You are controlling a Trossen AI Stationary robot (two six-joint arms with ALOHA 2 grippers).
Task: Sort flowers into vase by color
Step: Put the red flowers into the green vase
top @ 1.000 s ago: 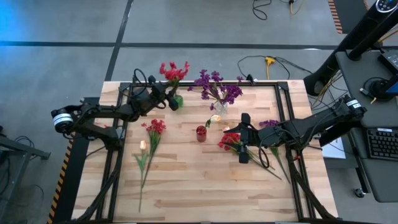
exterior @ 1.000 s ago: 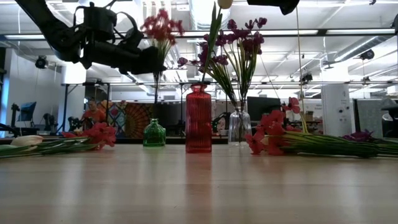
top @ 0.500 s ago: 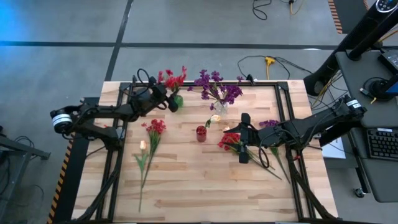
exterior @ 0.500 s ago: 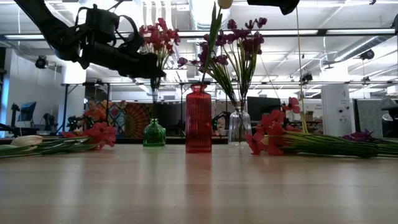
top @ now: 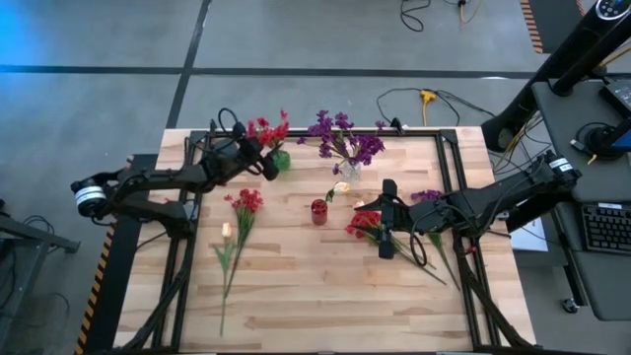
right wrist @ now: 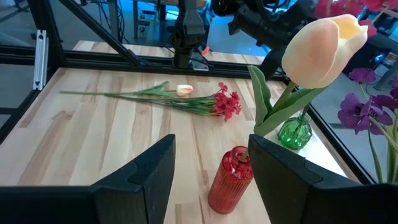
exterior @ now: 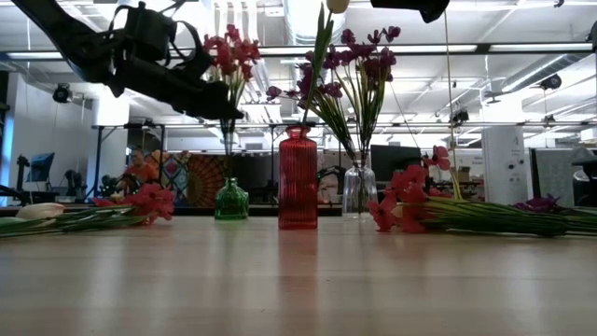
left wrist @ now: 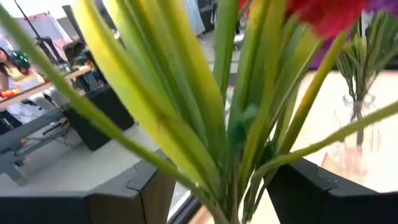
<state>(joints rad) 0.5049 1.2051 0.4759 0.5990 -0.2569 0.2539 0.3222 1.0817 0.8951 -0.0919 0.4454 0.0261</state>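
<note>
The left hand (top: 264, 164) has opened around a red sprig's stems, its foot in or just above the green vase (exterior: 230, 200) at the counter's (top: 325, 286) far left. Placing red in green looks nearly done; next, draw the left hand back. The right hand (right wrist: 211, 163) hangs spread near the red vase (right wrist: 229, 181), which holds a cream tulip (right wrist: 323, 42). More sprigs lie flat on both sides.
</note>
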